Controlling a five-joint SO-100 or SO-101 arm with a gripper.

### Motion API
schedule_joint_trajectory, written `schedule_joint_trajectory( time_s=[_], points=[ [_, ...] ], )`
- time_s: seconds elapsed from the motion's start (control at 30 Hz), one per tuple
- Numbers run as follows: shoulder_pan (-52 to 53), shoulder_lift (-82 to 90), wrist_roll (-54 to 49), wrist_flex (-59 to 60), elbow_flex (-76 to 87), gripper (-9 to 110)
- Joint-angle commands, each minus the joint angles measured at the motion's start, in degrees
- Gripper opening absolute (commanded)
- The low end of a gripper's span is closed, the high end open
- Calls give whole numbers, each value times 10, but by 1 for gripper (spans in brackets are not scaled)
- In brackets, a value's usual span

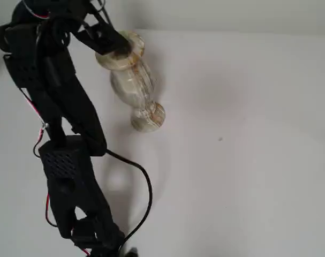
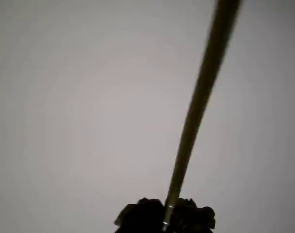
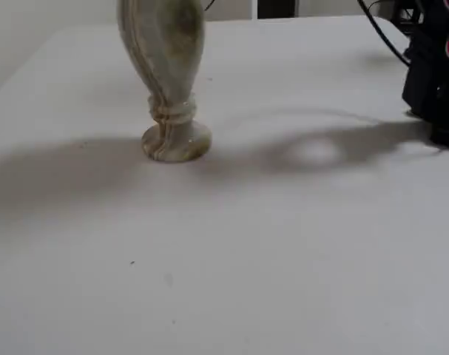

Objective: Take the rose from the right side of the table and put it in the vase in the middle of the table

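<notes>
The marbled cream-and-tan vase [image 1: 136,88] stands on the white table [image 1: 248,160]; its body and foot also show in another fixed view [image 3: 165,52]. My gripper [image 1: 119,49] sits right over the vase's mouth, its dark fingers close together. In the wrist view the rose's thin grey-green stem [image 2: 196,107] runs from the top right down to the bottom middle. It ends at a dark ruffled shape [image 2: 142,216] that I cannot identify. No red bloom shows in any view. The jaws themselves are out of the wrist view.
My black arm [image 1: 66,123] fills the left of a fixed view, with a black cable [image 1: 147,187] looping beside it. The arm's base [image 3: 435,74] stands at the right edge of the other fixed view. The arm's shadow lies across the table.
</notes>
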Motion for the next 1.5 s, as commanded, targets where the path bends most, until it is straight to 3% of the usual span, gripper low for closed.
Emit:
schedule_joint_trajectory(
  time_s=[0.0,0.13,0.47,1.03,1.23,1.33,1.47],
  points=[
    [22,11,25,25,-29,16],
    [25,28,27,46,-29,29],
    [16,106,-1,166,-29,45],
    [-68,230,-155,262,-25,46],
    [-69,263,-265,254,-29,25],
    [-81,285,-384,268,-28,8],
    [-110,319,-557,302,-23,0]
  ],
)
